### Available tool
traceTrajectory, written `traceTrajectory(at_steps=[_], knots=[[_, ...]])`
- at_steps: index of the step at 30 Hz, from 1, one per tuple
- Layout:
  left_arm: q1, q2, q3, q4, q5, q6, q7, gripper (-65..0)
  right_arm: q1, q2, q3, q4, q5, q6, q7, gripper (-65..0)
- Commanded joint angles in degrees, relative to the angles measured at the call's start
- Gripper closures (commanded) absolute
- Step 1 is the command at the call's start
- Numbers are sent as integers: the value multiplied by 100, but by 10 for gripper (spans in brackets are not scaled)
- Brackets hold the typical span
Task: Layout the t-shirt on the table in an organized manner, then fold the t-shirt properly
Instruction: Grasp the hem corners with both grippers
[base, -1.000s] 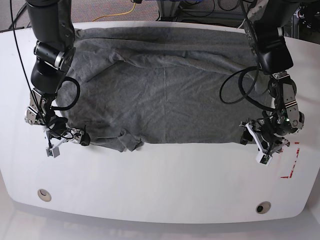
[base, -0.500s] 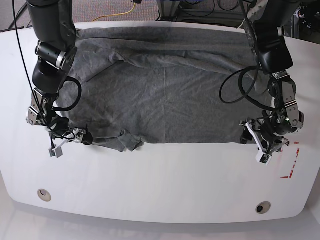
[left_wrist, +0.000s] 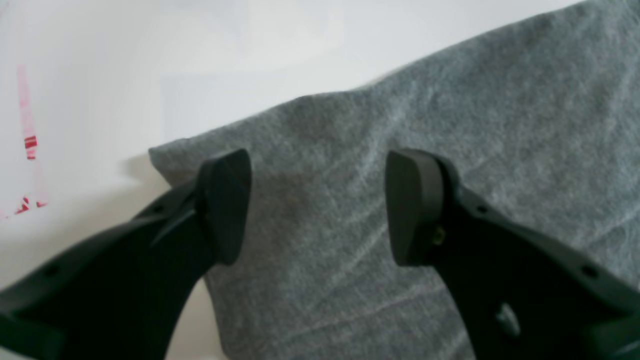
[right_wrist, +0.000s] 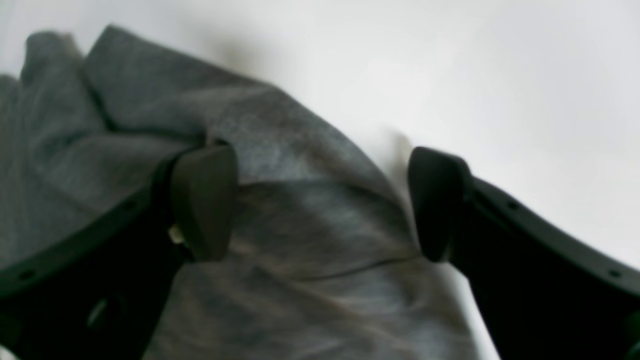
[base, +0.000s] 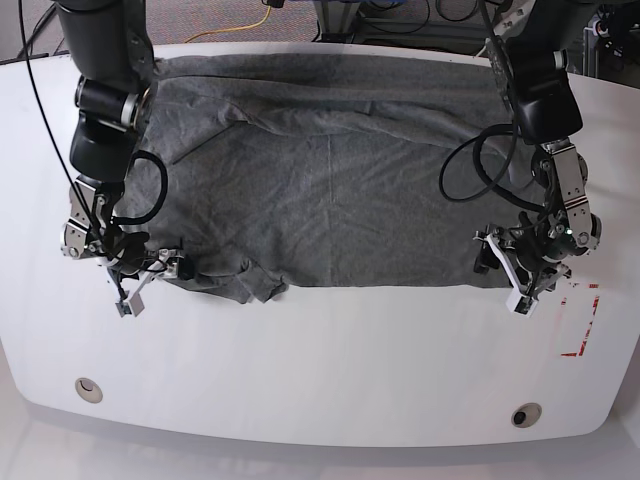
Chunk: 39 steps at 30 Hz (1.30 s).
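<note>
a robotics lab, by the look of it: a glossy white table (base: 320, 370) with cable holes (base: 526, 414), red tape marks (base: 582, 325), two black robot arms (base: 100, 90), and cables (base: 235, 25) trailing on carpet behind.

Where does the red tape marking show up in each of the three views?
Base view: the red tape lies on the white table near its right edge, just past the left gripper.
Left wrist view: red tape at the far left edge, beside the t-shirt corner.
Right wrist view: not in it.
Shared landmark: the t-shirt corner under the open left gripper.
</note>
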Motion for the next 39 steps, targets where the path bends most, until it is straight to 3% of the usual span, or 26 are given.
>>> traceTrajectory(at_steps=[1, 9, 12, 14, 21, 25, 31, 39], knots=[[-161, -59, -6, 96, -76, -3, -143, -392, -115, -22, -10, 293, -80, 38, -391, -504], [-170, -68, -6, 96, -84, -3, -143, -392, -378, -40, -19, 618, -80, 38, -444, -501], [-179, -77, -6, 114, -84, -3, -222, -392, -387, -40, -19, 618, -80, 38, -444, -468], [-179, -77, -6, 114, -84, -3, -283, -392, -387, -40, -19, 618, -80, 38, -435, -409], [-187, -217, -6, 105, -93, -3, -310, -392, -387, -13, -19, 618, -98, 38, -426, -116], [-196, -226, -15, 105, -93, -3, -442, -392, -378, -13, -28, 618, -107, 38, -426, -17], [-196, -323, -24, 88, -93, 256, -530, -396, -378, -13, -28, 618, -115, 38, -418, -8], [-240, -349, -33, 35, -102, 309, -547, -397, -378, -13, -28, 618, -115, 38, -418, -8]])
